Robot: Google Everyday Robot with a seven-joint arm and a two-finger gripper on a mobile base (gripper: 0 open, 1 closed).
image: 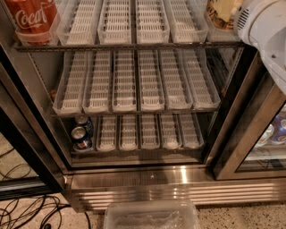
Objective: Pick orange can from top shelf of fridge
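Top shelf (129, 46): end effector (236, 18) beside orange can (220, 10)

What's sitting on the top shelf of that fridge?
A red Coca-Cola can at the left, plastic lanes in the middle, and the orange can at the right, partly covered by the white arm. The gripper is out of sight beyond that arm.

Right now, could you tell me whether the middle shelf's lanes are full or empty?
Empty: the lanes on the middle shelf show bare ribbed plastic. The gripper is hidden behind the arm, upper right.
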